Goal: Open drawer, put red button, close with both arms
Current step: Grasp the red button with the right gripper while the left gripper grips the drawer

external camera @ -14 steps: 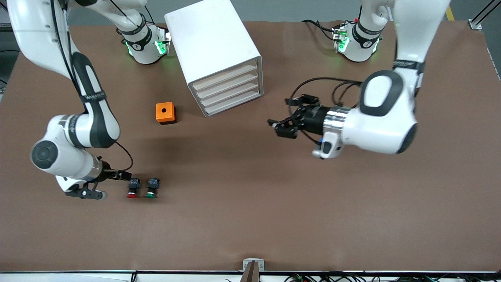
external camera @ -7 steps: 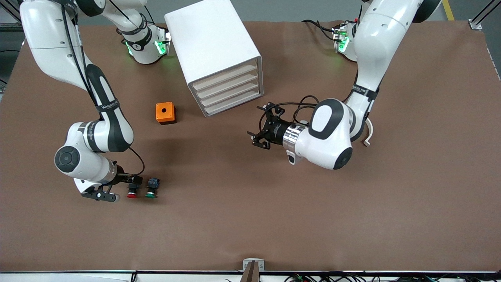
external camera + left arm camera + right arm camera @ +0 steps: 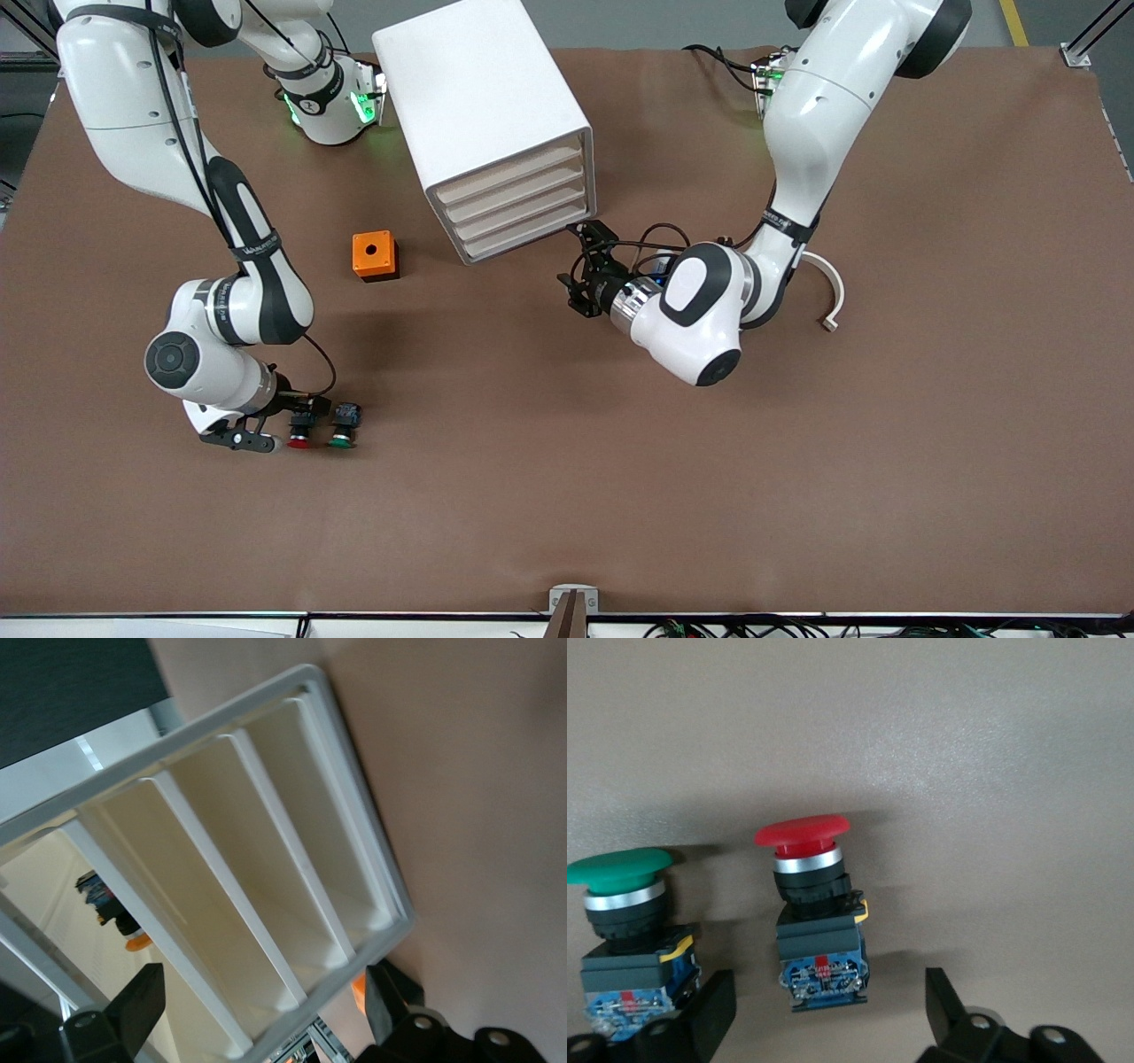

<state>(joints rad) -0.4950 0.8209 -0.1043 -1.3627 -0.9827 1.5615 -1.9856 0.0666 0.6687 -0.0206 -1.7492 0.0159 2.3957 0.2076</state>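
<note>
Over the last second I've brought the left gripper [image 3: 578, 282] in from the open table to the face of the drawer unit [image 3: 496, 124], fingers spread, drawers all shut. My right gripper [image 3: 824, 1010] has come down toward the table top, fingers apart either side of the red button [image 3: 300, 429], beside the green button [image 3: 341, 429]; neither the grasp nor the pull has begun.

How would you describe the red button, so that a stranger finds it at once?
Start at the white drawer cabinet, then look nearer the front camera, toward the right arm's end. Two small switches lie side by side beside the right gripper. The red button has the red cap; its neighbour is green-capped.
</note>
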